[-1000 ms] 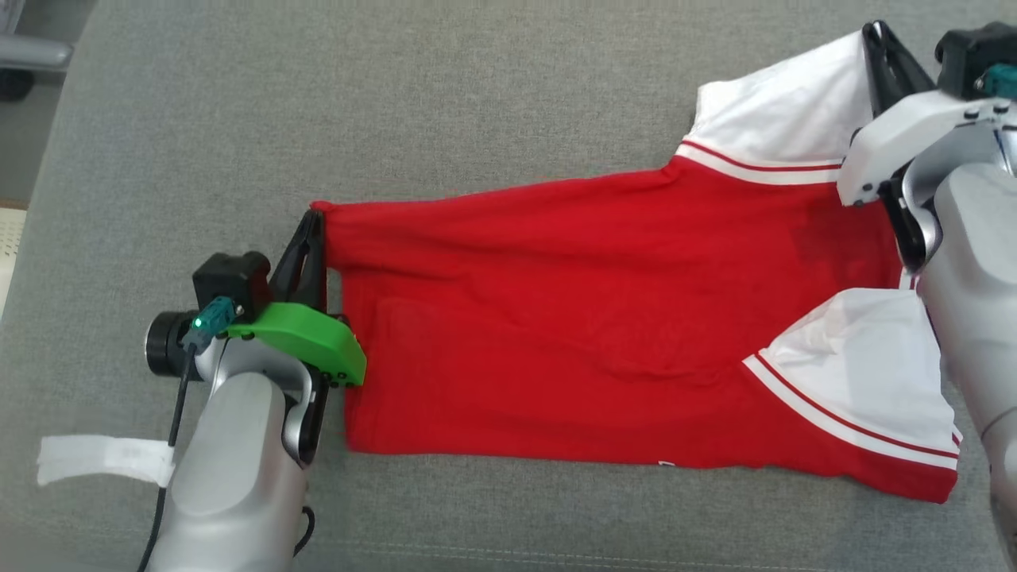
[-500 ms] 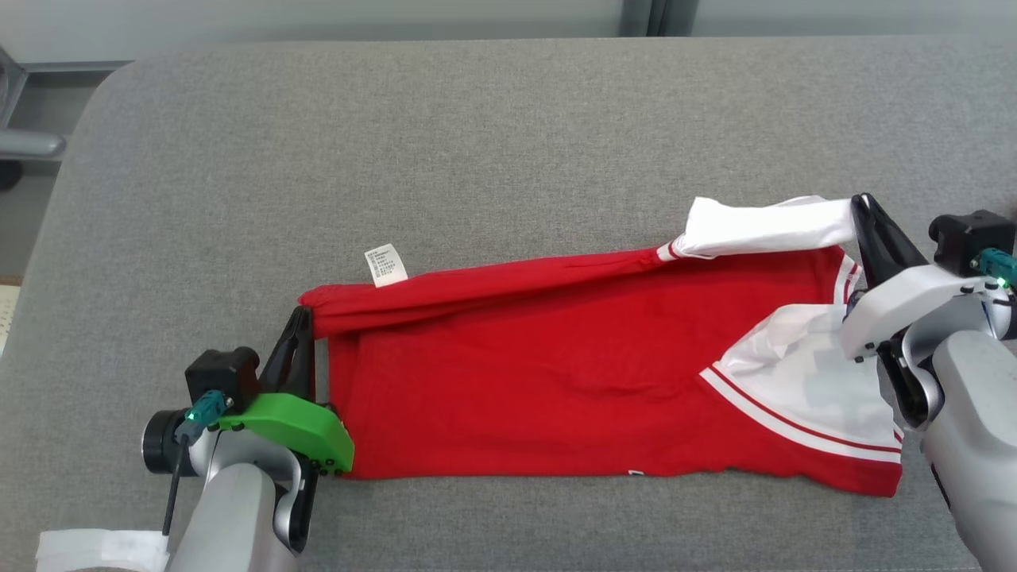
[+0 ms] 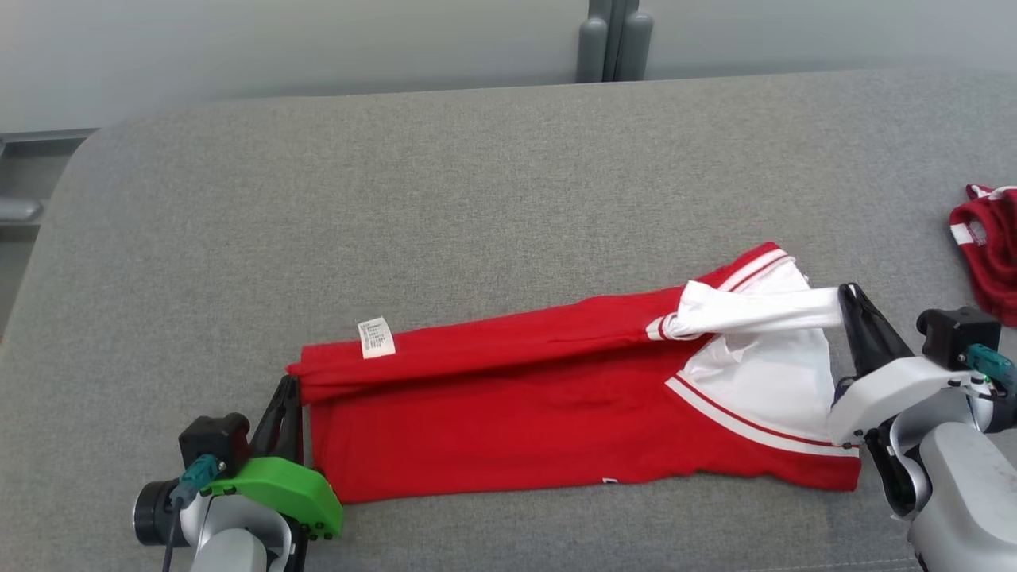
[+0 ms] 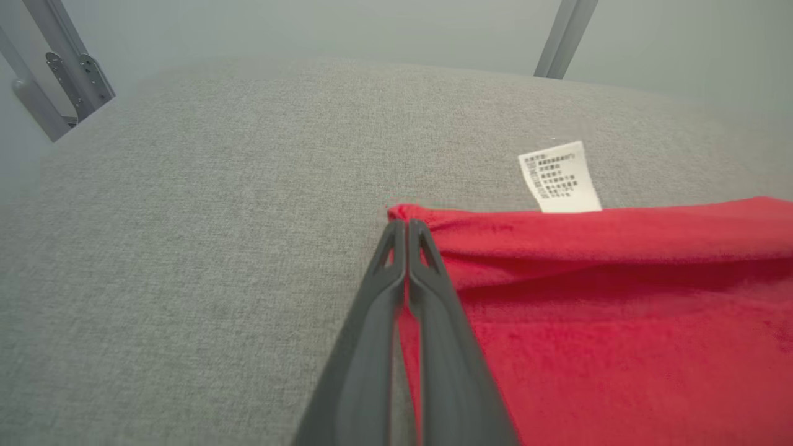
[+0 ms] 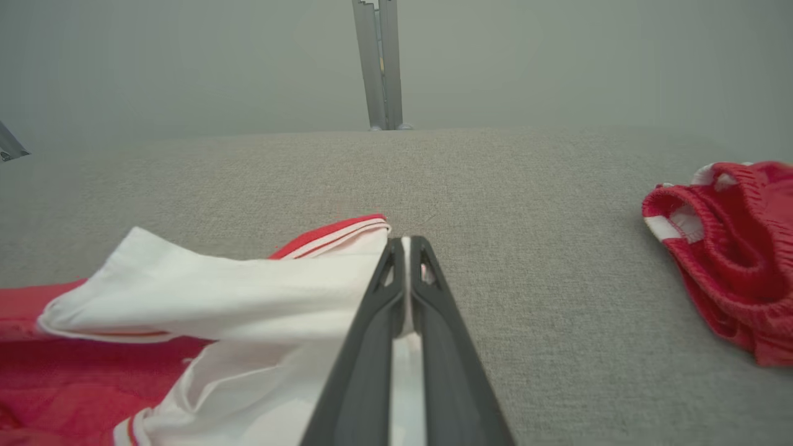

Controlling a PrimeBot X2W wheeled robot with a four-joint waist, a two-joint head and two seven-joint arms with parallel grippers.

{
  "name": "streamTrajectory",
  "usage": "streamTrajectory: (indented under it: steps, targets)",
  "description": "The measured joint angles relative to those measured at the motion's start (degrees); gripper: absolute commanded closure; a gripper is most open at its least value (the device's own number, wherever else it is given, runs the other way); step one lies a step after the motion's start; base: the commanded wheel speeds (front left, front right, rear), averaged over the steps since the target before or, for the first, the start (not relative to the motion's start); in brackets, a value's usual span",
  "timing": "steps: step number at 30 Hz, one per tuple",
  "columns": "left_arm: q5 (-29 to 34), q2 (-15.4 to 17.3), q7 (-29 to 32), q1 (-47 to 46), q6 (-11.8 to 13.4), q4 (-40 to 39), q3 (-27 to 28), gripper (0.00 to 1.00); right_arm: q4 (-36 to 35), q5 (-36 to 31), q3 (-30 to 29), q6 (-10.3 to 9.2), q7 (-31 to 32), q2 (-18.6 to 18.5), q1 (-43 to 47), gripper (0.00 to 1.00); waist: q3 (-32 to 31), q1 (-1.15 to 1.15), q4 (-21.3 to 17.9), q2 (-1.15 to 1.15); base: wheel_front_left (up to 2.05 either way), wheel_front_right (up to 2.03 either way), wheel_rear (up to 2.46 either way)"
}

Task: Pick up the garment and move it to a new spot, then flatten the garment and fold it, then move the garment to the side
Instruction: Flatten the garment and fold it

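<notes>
A big gray counter covered in cloth takes up most of the head view. Its back edge runs across the top of the frame, with a pale wall behind it.

The garment is a red shirt with white sleeves. It lies stretched out long on the counter in the lower middle of the frame, going from lower left to the right. Its top long edge is folded over onto itself. A white sleeve with red stripes lies flat at its right end. Another white sleeve is pulled into a straight band just above that one.

The left gripper is at the lower left, with a green cover behind it. Its jaws are pressed together, pinching the red left corner of the garment. The left wrist view shows this pinch close up.

The right gripper is at the lower right, with a white cover behind it. Its jaws are pressed together, pinching the end of the pulled white sleeve. The right wrist view shows white cloth between them.

A bunched red cloth with white stripes lies at the right edge of the frame, apart from the garment.

A gray post stands at the top middle, behind the counter.

A small white label sticks up from the folded edge, near the left corner.
</notes>
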Motion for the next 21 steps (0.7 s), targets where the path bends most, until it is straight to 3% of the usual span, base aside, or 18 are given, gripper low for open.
streamTrajectory:
  steps: [9,10,11,12,16,21]
  targets:
    - [0.3,0.0,0.0,2.4,-0.1,0.6,-1.1,1.0,-0.2,-1.2,-0.5,0.0,0.0,1.1,3.4,1.0,-1.3,0.0,-1.7,0.0,0.0,0.0,0.0]
    - [0.3,0.0,0.0,2.6,-0.1,1.1,-1.1,0.87,0.5,-1.1,-0.2,0.0,0.0,1.3,3.6,0.68,-1.3,0.0,-1.8,0.0,0.0,0.0,0.0]
    - [0.3,0.0,0.0,2.9,0.0,1.5,-1.0,0.53,1.6,-0.9,0.2,0.0,0.0,1.6,3.8,0.0,-1.4,0.0,-1.9,0.0,0.0,0.0,0.0]
    - [0.3,0.0,0.0,3.3,0.1,1.8,-0.9,0.0,2.4,-0.6,0.3,0.0,0.0,1.8,4.0,0.0,-1.4,0.0,-2.0,0.0,0.0,0.0,0.0]
    - [-0.6,0.0,0.0,5.6,1.6,1.0,0.3,0.0,2.6,-0.4,-1.4,0.0,0.0,1.7,4.3,0.0,-2.0,0.0,-2.3,0.0,0.0,0.0,0.0]
    - [-1.9,0.0,0.0,9.7,2.6,-1.7,0.4,0.0,-2.8,-1.0,-3.5,-0.01,-0.1,2.3,7.5,0.0,-2.9,0.0,-2.1,0.0,0.0,0.0,0.0]
